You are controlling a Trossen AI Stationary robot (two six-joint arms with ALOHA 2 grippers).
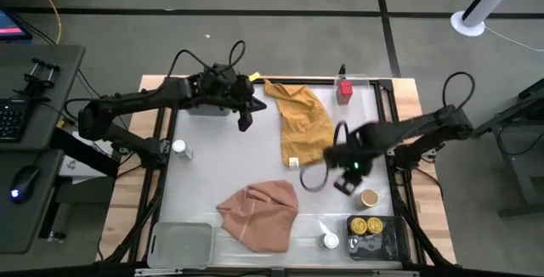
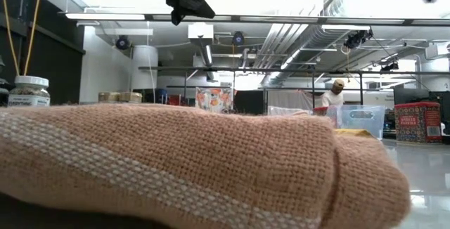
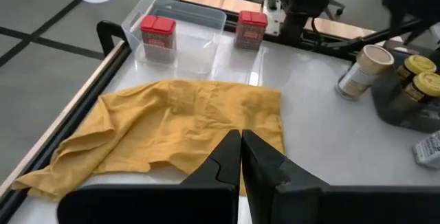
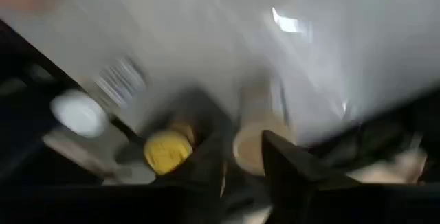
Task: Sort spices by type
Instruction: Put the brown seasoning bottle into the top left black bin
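A: Right gripper (image 1: 347, 178) located over the right half of the tabletop (image 1: 204, 175). Tan-lidded jar (image 1: 369, 197) standing upright just beside it, toward the front-right, next to the grey tray (image 1: 393, 245) holding two yellow-lidded jars (image 1: 365, 225).

B: State of the right fingers?

A: Slightly parted in the right wrist view, well above the tan-lidded jar's top (image 4: 251, 148). Contact with the jar: none.

B: Jar axis?

A: Vertical. Fingers above and slightly behind the lid; approach from overhead, slightly front-right of present position.

B: Left gripper?

A: Left gripper (image 1: 244, 117) at the back of the tabletop, well apart from the jar, beside the mustard cloth (image 1: 302, 120). Fingers pressed together, holding nothing (image 3: 240, 157).

B: Nearer arm?

A: Right, clearly. Judged: right arm suited to any handling of the tan-lidded jar; left arm on standby.
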